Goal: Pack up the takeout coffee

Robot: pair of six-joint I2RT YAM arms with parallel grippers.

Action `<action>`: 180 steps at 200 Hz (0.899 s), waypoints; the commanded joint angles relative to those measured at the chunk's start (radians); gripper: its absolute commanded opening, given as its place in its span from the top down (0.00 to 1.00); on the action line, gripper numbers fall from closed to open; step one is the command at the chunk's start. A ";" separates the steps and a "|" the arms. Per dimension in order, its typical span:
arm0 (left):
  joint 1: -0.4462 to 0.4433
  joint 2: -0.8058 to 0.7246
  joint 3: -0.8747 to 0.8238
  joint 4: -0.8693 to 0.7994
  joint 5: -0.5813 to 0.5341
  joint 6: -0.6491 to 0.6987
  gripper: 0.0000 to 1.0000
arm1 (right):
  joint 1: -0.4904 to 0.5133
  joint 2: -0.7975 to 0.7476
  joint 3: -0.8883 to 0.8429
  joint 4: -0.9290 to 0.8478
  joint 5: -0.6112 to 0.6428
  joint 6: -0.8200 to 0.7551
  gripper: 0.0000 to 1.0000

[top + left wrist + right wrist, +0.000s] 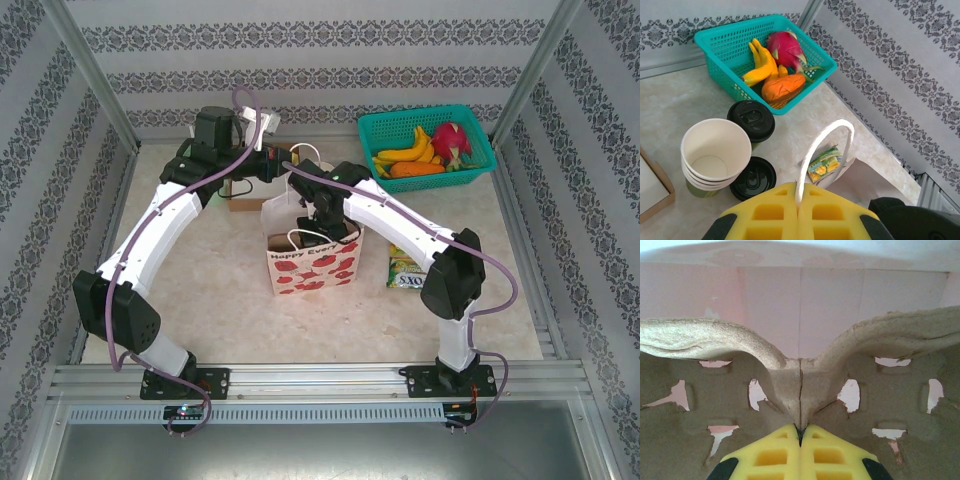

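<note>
Black-lidded coffee (751, 119) on table, centre-left of left wrist view, touching lidless stack (715, 152); loose black lid (753, 176) lower down. Neither packed yet. Left gripper (799, 195) pinched on bag handle (839, 122). Right gripper (800, 432) clamped on pulp carrier (715, 340) inside bag (310, 262). Judged early: cups remain to load.

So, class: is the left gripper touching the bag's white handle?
Touching. In the left wrist view the left gripper is shut on the white handle.

The stack of cups (715, 150) is covering part of a black lid (754, 176), and the fingers (767, 212) of the left gripper (798, 197) are hiding the white handle's (839, 123) end.
</note>
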 commanded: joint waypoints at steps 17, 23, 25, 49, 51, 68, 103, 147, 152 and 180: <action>-0.008 -0.016 0.044 -0.042 -0.032 -0.062 1.00 | 0.018 0.012 -0.036 0.023 0.101 -0.013 1.00; -0.008 -0.017 0.046 -0.046 -0.034 -0.064 1.00 | 0.019 0.014 -0.043 0.024 0.109 -0.018 1.00; -0.008 -0.017 0.047 -0.047 -0.036 -0.065 1.00 | 0.019 0.015 -0.045 0.023 0.112 -0.019 1.00; -0.009 -0.017 0.058 -0.056 -0.038 -0.072 1.00 | 0.027 0.026 -0.072 0.026 0.143 -0.035 1.00; -0.009 -0.017 0.060 -0.058 -0.038 -0.073 1.00 | 0.028 0.027 -0.074 0.026 0.145 -0.036 1.00; -0.008 -0.010 0.073 -0.070 -0.039 -0.076 1.00 | 0.034 0.039 -0.080 0.023 0.157 -0.046 1.00; -0.008 -0.001 0.087 -0.076 -0.054 -0.090 1.00 | 0.045 0.062 -0.094 0.027 0.173 -0.062 1.00; -0.007 0.010 0.098 -0.082 -0.062 -0.092 1.00 | 0.045 0.074 -0.152 0.074 0.181 -0.059 1.00; -0.007 0.012 0.099 -0.084 -0.063 -0.091 1.00 | 0.045 0.075 -0.158 0.082 0.179 -0.057 1.00; -0.005 0.022 0.096 -0.091 -0.064 -0.092 1.00 | 0.047 0.065 -0.205 0.145 0.174 -0.040 1.00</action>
